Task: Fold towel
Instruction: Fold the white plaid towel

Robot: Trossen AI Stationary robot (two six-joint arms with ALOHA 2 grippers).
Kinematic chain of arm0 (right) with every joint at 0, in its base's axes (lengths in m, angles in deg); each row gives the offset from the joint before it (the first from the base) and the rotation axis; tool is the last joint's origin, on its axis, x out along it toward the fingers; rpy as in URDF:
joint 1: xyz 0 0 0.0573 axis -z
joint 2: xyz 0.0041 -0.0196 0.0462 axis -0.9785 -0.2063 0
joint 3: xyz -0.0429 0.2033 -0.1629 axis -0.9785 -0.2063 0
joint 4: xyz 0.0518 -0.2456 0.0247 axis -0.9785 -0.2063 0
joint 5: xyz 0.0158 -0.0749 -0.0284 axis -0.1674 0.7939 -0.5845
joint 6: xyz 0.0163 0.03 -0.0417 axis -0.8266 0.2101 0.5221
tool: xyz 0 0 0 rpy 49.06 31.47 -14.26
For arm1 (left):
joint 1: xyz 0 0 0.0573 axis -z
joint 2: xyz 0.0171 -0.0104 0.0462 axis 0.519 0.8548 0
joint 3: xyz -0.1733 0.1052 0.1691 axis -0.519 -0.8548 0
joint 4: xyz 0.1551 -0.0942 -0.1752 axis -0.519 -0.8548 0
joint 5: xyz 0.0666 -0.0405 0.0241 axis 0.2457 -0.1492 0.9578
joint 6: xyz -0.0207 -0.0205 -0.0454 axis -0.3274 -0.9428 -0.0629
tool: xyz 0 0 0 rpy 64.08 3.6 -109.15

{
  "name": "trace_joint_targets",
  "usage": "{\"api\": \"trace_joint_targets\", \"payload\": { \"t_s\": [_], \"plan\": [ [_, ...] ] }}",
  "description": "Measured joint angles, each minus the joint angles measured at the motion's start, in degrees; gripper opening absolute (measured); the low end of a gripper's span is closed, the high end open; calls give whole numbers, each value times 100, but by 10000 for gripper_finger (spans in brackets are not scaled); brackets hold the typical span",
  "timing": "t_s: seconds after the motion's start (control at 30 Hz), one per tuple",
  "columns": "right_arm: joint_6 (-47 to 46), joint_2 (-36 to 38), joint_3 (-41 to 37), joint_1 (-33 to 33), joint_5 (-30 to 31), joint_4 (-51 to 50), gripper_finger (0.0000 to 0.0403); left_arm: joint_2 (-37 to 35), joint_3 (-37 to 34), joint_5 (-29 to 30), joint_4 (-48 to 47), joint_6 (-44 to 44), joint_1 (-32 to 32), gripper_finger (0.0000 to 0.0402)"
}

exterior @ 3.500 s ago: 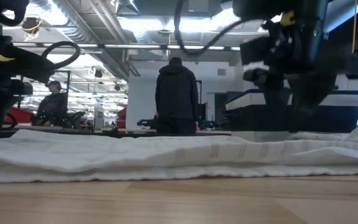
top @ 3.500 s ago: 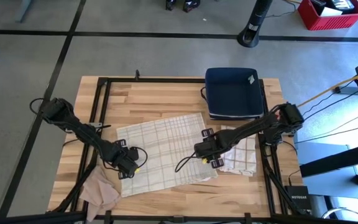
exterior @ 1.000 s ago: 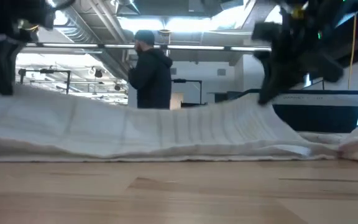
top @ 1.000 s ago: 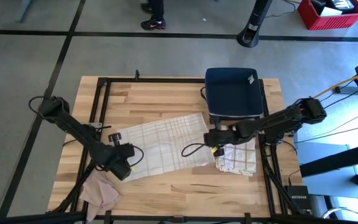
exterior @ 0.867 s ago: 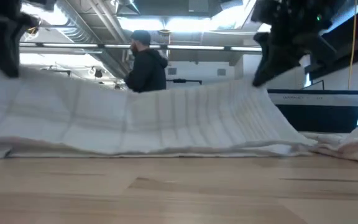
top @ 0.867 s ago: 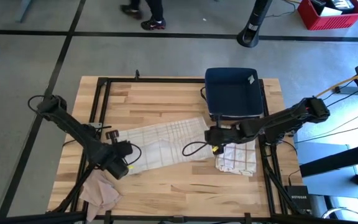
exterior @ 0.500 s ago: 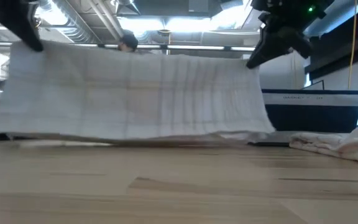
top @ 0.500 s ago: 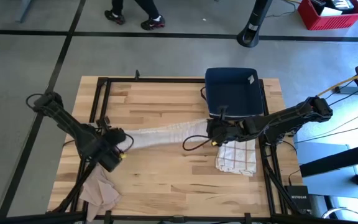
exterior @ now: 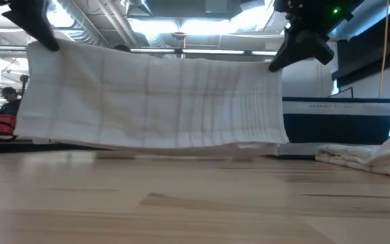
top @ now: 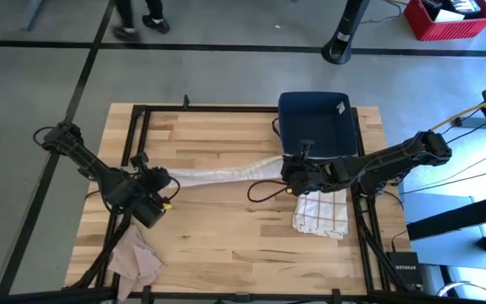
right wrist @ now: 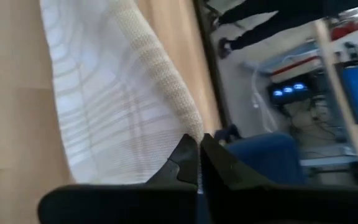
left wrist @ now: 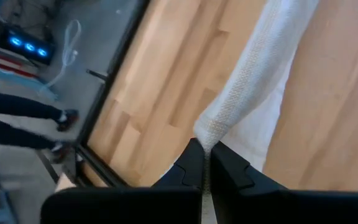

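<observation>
Both clenched on its top corners, the left end effector (top: pixel 160 187) and right end effector (top: pixel 289 173) have lifted the towel (exterior: pixel 151 95) off the worktop (top: pixel 226 232), ready to fold over.

Two dark, near-black jointed arms, left arm (top: pixel 91 169) and right arm (top: pixel 386 165), each built of slim links and bulkier joint housings. Thin black cables loop beside both wrists. Small yellow marks sit near each gripper. The left gripper (left wrist: pixel 204 163) and right gripper (right wrist: pixel 197 152) have plain, matte black, wedge-shaped fingers
</observation>
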Motion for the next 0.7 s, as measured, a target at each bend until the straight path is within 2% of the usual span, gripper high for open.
{"api": "trace_joint_targets", "payload": {
  "t_s": [0.07, 0.17, 0.33, 0.47, 0.57, 0.7],
  "plan": [
    [-176, 37, 44, -2, -340, -88, 3, 1, 49, -226, 84, -75, 47, 0],
    [-763, 58, 401, -35, -1175, -590, 3, 0, 194, -752, 449, -174, 208, 0],
    [-1898, 64, 1257, -422, -3112, -1529, 3, -27, 372, -1528, 1929, -291, 695, 0],
    [-2381, 73, 1516, -829, -4224, -1398, 3, -99, 372, -1464, 3089, -304, 1145, 0],
    [-2503, 77, 1336, -916, -4371, -1142, 3, -105, 325, -957, 3001, -670, 1396, 0],
    [-2507, 73, 501, -568, -4054, -564, 3, -107, -275, -746, 2001, -1795, 1394, 0]
  ]
}}
